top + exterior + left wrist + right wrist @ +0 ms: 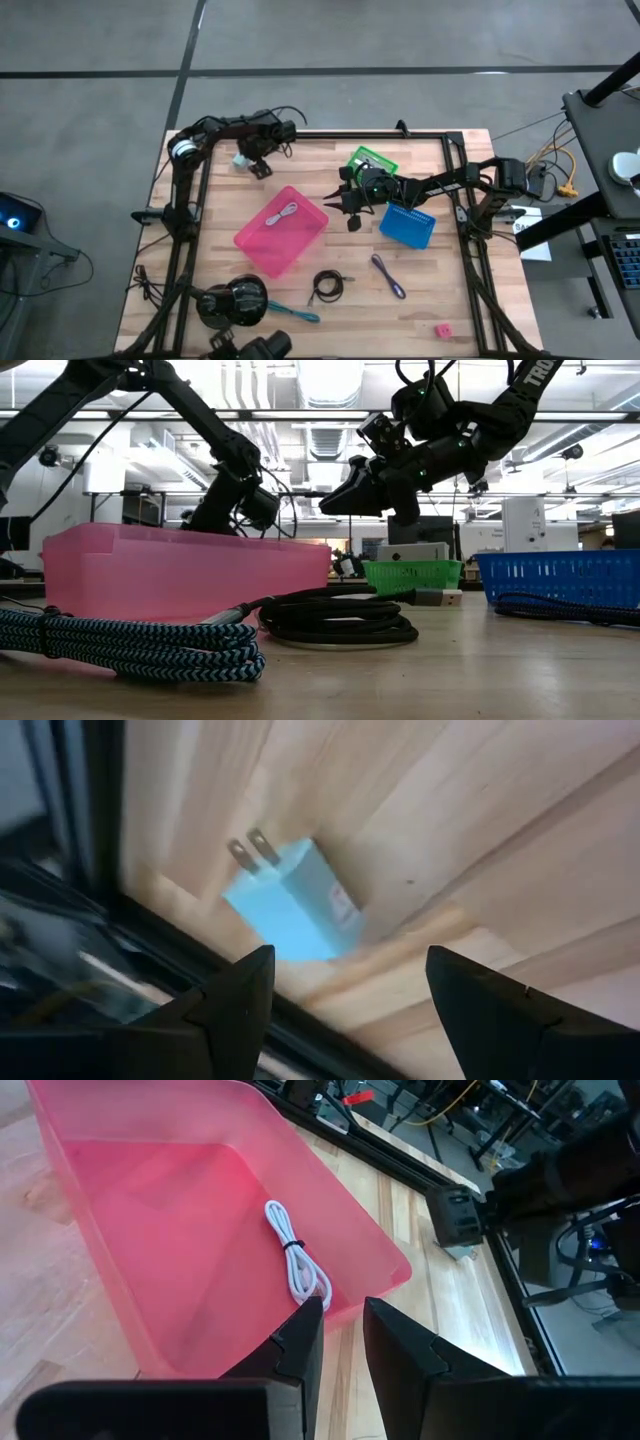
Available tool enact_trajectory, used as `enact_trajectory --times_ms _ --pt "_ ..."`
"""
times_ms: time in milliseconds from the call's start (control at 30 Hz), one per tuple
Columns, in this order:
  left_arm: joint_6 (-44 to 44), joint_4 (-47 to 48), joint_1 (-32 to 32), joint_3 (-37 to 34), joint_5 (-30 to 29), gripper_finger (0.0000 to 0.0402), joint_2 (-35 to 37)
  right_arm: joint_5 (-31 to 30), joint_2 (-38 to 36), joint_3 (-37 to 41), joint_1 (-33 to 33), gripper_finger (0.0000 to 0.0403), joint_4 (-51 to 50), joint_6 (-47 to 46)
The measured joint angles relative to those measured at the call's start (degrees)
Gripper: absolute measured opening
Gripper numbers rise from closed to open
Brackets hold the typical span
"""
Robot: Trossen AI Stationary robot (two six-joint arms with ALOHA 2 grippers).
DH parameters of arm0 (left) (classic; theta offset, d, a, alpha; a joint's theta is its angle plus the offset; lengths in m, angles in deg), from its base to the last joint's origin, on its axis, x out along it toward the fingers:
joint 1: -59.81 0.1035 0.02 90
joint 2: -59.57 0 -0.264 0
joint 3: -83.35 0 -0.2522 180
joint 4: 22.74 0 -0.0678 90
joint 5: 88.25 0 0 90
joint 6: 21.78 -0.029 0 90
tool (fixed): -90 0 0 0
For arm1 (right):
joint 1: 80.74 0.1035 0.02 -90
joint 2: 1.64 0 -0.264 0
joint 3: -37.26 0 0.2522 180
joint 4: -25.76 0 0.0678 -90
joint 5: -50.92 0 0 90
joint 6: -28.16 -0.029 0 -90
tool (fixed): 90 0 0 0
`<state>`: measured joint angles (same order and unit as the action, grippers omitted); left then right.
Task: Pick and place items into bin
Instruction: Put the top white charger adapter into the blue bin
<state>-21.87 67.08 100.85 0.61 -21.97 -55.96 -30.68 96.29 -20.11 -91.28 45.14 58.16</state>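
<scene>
Left gripper (345,1005): fingers stood spread, holding nothing, poised over the far left corner of the table (420,300).
Light-blue charger block (295,900): lay on the wood just ahead of the left gripper's open fingers, prongs toward the black edge rail (150,950), and close beside that rail.
Right gripper (340,1345): fingers nearly together with a narrow gap, nothing seen between them; raised above the table just beside the pink bin's (255,255) near wall.
Whitish cord (297,1265): already inside the pink bin, ahead of the right gripper.
Items still out: black cord (326,287), purple cord (388,275), teal cord (292,312) and red block (443,330), all well apart from both grippers.
Other containers: green basket (372,160) and blue basket (408,224) sat behind the right gripper.
Risk, left side: in my judgement the block's closeness to the rail could let a finger strike the rail or nudge the block against it.
Risk, grasp: the smooth sides could slip if the fingers closed off-centre.
Risk, shared space: both arms would converge on the bin; contact is possible.
</scene>
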Motion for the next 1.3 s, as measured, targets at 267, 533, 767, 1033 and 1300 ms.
enact_trajectory --times_ms 267,533,767,1033,1300 --pt "11.76 -0.06 1.71 0.0 1.77 0.0244 0.0 0.0 0.0 0.0 0.02 0.0063 -0.05 0.0" --pt "14.76 -0.1 6.24 -0.07 2.34 0.0244 0.0 0.0 0.0 0.0 0.0 0.0063 -1.86 0.02" --pt "13.11 -3.57 6.99 -0.14 10.27 0.0244 0.04 0.0 0.0 0.0 0.02 0.0063 -2.6 0.14" --pt "13.34 -4.65 6.99 -0.2 7.51 0.0244 -0.22 0.0 -0.02 0.0 0.01 0.0063 -2.68 0.17" --pt "15.92 -4.6 6.97 -0.3 1.62 0.0244 -0.22 -0.01 -0.02 0.0 0.02 0.0063 -2.75 0.22"
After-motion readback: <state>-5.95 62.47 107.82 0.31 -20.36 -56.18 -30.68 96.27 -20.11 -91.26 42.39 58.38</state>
